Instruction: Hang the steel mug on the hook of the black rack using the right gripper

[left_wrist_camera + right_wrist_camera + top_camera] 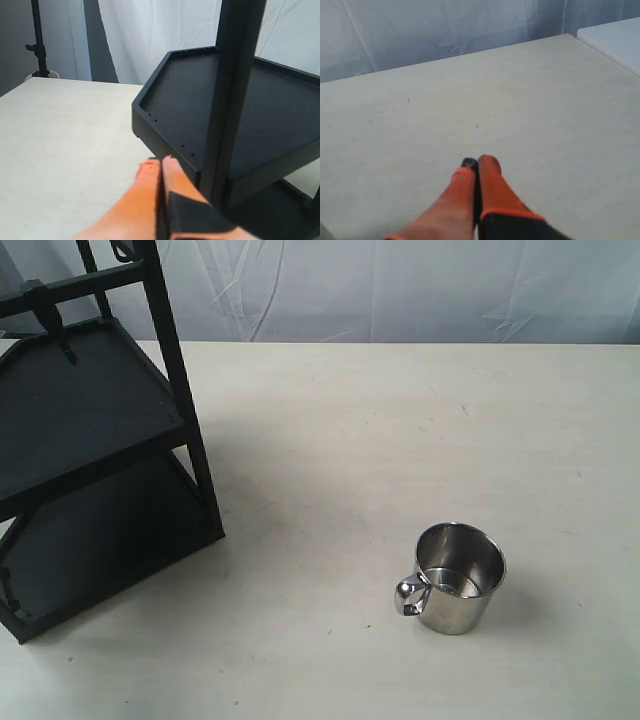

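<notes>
The steel mug stands upright on the pale table at the front right of the exterior view, its looped handle turned left. The black rack fills the left side, with a hook hanging from its crossbar. Neither gripper shows in the exterior view. In the right wrist view my right gripper is shut and empty above bare table, and only a sliver of the mug is in that view. My left gripper is shut and empty, close to the rack's tray and post.
A white backdrop curtain hangs behind the table. A lighter raised surface shows beyond the table's edge in the right wrist view. A thin dark stand rises past the table in the left wrist view.
</notes>
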Motion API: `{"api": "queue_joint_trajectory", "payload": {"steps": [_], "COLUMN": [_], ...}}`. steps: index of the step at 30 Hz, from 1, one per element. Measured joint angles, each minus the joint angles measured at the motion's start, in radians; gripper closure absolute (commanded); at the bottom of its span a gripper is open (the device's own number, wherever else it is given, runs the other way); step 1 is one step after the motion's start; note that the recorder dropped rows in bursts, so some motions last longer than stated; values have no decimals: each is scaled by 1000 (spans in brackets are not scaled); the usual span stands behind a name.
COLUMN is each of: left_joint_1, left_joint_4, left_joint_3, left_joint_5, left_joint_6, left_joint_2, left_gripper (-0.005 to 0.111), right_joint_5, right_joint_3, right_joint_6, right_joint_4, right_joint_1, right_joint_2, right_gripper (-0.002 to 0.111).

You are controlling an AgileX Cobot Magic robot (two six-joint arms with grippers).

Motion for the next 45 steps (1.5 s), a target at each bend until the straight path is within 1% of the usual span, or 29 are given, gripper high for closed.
{"api": "queue_joint_trajectory", "payload": {"steps": [5,9,12,17,19,20,23,25,26,30,32,34,40,43,45], "left_joint_1": [0,0,0,0,0,0,0,0,0,0,0,0,0,0,0], "left_joint_4": [0,0,0,0,0,0,-2,-2,-2,-2,-2,-2,-4,-7,-8], "left_joint_3": [0,0,0,0,0,0,0,0,0,0,0,0,0,0,0], "left_joint_5": [0,0,0,0,0,0,0,0,0,0,0,0,0,0,0], "left_joint_6": [0,0,0,0,0,0,0,0,0,0,0,0,0,0,0], "left_joint_2": [0,0,0,0,0,0,0,0,0,0,0,0,0,0,0], "left_gripper": [105,105,105,105,105,105,105,105,105,105,105,105,105,105,105], "right_joint_5": [-2,-55,-202,-560,-684,-734,-801,-751,-688,-390,-238,-68,372,542,628], "right_joint_3": [0,2,4,4,4,4,4,-5,-24,-193,-301,-433,-776,-880,-912], "right_joint_6": [-2,-6,7,60,134,201,395,503,539,543,494,401,71,-1,-22], "right_joint_4": [-19,-62,-41,129,171,185,203,205,202,101,34,-16,-27,-27,-6], "right_joint_1": [0,0,0,0,0,0,0,0,0,0,0,0,0,0,0], "right_joint_2": [0,0,0,0,0,-1,-1,-1,1,85,168,290,684,882,999], "right_gripper": [109,109,109,109,109,109,109,109,109,109,109,109,109,109,109]}}
